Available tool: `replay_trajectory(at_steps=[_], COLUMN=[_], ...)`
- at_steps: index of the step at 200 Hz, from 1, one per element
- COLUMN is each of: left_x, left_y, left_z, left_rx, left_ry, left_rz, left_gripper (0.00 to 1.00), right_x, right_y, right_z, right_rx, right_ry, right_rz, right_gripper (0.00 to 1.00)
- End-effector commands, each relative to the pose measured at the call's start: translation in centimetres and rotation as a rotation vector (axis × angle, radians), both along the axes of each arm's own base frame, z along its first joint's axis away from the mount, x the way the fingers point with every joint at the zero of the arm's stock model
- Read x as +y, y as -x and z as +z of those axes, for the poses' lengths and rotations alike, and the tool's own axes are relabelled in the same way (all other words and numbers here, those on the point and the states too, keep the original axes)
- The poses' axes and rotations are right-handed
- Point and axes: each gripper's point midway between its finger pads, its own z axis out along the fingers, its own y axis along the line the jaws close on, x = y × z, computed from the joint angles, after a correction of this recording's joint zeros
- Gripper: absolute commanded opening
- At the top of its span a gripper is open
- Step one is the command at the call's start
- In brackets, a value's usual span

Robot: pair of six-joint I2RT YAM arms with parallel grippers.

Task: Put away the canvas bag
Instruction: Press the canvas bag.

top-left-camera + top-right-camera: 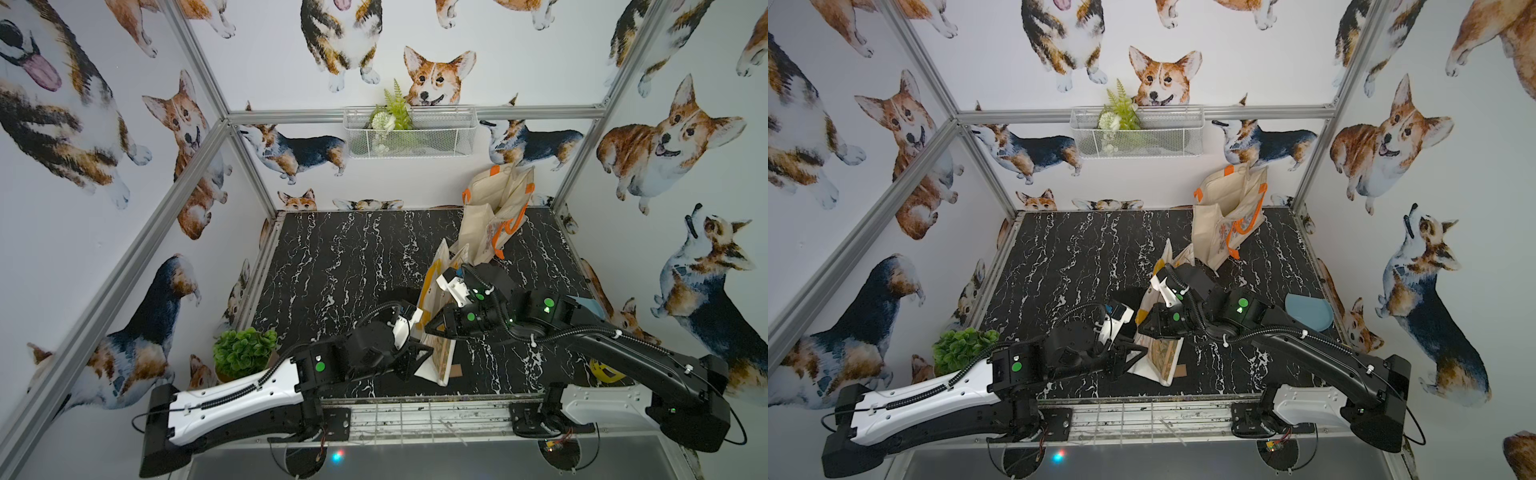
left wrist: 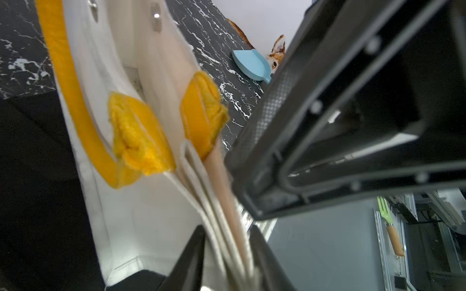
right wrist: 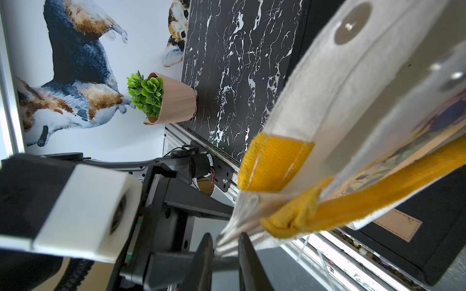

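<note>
Near the front of the desk [image 1: 332, 257], the canvas bag [image 1: 440, 355] is held folded and upright — left gripper [image 2: 227, 254] and right gripper [image 3: 225, 249] each clamped on its layered edge beside the yellow handles [image 2: 141, 136].

light: bright, even | top views: edges bent | wrist views: foreground blurred

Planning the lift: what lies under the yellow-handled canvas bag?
A flat black item with a tan patch shows beneath the canvas bag; the bag covers its middle.
</note>
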Motion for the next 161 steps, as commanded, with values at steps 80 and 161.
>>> replay_trajectory(at_steps=[80,161], left_x=[3.2,0.5], left_y=[-1.4,2.3], left_z=[4.0,9.9], left_rx=[-0.164,-0.567], left_ry=[-0.090,-0.216], left_rz=[0.056,-0.488], left_gripper=[0.00,0.00], right_x=[-5.2,-13.3], right_y=[-2.3,-5.9], right_z=[3.8,9.7], right_rx=[-0.126,-0.341], right_ry=[0.118,0.220], right_rz=[-0.096,-0.227], right_gripper=[0.25,0.29])
